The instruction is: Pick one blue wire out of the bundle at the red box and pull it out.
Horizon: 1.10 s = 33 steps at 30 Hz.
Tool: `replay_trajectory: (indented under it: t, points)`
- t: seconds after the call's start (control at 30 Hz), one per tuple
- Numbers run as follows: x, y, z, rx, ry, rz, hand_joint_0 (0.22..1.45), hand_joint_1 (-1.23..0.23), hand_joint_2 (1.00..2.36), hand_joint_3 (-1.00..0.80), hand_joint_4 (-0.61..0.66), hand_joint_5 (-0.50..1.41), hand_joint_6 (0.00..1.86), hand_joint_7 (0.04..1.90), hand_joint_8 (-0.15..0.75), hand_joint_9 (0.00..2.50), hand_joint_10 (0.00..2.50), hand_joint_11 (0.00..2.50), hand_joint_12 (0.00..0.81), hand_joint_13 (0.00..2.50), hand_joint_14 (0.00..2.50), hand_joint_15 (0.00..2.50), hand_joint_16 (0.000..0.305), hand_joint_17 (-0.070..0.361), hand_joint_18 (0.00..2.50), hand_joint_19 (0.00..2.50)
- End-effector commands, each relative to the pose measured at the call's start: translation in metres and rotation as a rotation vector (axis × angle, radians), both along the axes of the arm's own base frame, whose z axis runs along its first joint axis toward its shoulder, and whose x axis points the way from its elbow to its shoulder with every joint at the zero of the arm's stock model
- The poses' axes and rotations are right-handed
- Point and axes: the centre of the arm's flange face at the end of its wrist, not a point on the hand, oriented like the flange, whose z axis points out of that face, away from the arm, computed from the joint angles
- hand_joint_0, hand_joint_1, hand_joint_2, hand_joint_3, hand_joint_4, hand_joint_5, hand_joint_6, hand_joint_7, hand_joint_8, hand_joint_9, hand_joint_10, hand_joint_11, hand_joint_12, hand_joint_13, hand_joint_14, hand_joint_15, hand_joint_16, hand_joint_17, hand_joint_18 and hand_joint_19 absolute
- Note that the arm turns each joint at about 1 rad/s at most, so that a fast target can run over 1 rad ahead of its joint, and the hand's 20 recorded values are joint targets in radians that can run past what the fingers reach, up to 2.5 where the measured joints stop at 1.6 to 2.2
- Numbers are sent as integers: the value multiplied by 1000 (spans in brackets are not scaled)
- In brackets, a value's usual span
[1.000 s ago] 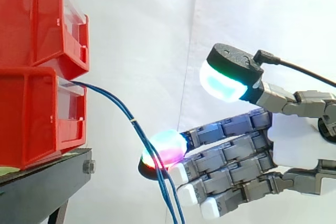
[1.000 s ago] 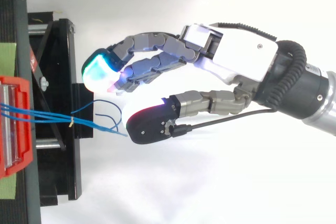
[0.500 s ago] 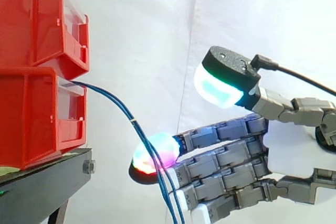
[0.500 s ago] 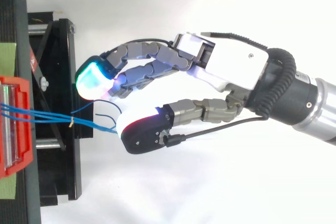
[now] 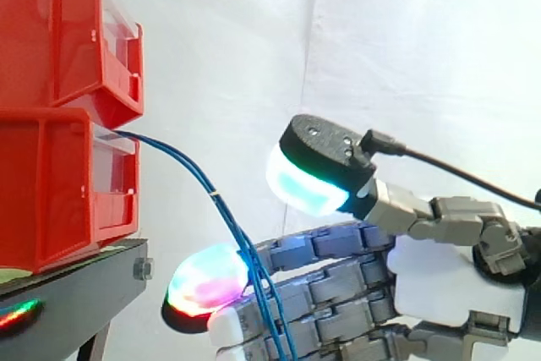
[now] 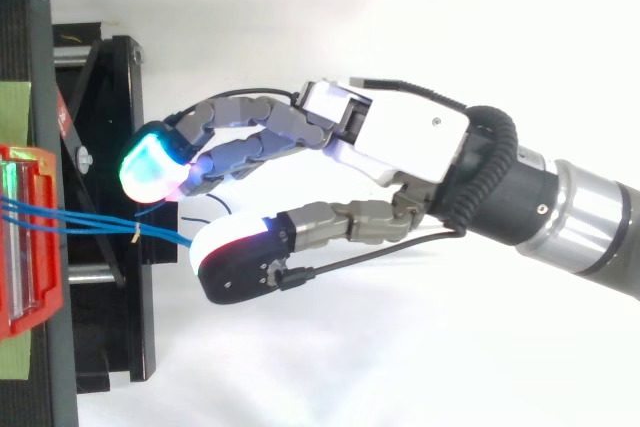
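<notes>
Two red bins are stacked at the left, and thin blue wires [image 5: 213, 193] come out of the clear front of the lower red bin [image 5: 59, 183]. They arc down to the right and hang past my fingers. From above, the blue wires [image 6: 100, 226] run right from the red bin [image 6: 28, 247] into the gap between my thumb and fingers. My hand [image 6: 400, 137] reaches in from the right, open. Its thumb pad [image 5: 304, 183] is held well above the fingers, whose glowing fingertips [image 5: 203, 281] lie just beyond the wires. Nothing is pinched.
The bins rest on a black stand [image 5: 76, 293], whose frame [image 6: 110, 347] sits right beside my fingertips. A small yellow tag [image 6: 135, 234] marks the wires. A white curtain hangs behind.
My hand has moved left toward the bins and lower. The wires now lie between thumb and fingers, with the fingertips past them. The wires have not visibly moved.
</notes>
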Motion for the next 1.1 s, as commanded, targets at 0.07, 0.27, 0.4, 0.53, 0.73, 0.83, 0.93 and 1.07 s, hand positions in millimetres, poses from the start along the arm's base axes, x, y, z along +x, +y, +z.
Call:
replay_trajectory:
  t: [0.07,0.27,0.4,0.53,0.73,0.83,0.93,1.07]
  points:
    - [7,2,-5,11,-4,7,541,-654,1000,-500,387,-145,503,921,332,620,12,371,449,577,11,331,59,132,587,432]
    - [6,4,-7,4,10,34,566,-677,1004,-459,359,-126,503,1103,330,614,10,374,442,568,11,325,57,129,573,422]
    - [9,6,-3,1,-1,44,575,-681,1005,-435,330,-120,502,1173,329,611,10,370,440,566,11,316,57,128,570,420]
    - [9,6,-2,-2,0,45,581,-685,1007,-413,297,-116,502,1233,329,612,10,370,439,569,11,322,57,128,573,420]
    - [9,4,-1,0,-2,50,607,-698,1012,-339,272,-128,573,1241,331,610,10,375,438,571,11,313,57,127,577,415]
    - [13,4,4,-1,-14,61,613,-696,1013,-315,269,-141,619,1178,329,602,13,368,436,574,11,315,57,128,581,414]
    - [17,5,11,-3,-23,72,613,-695,1012,-325,275,-148,632,1128,329,597,10,380,437,576,11,316,57,128,582,413]
    - [17,5,12,-4,-15,76,605,-695,1012,-340,281,-147,628,1131,332,595,10,373,435,577,11,326,57,128,582,420]
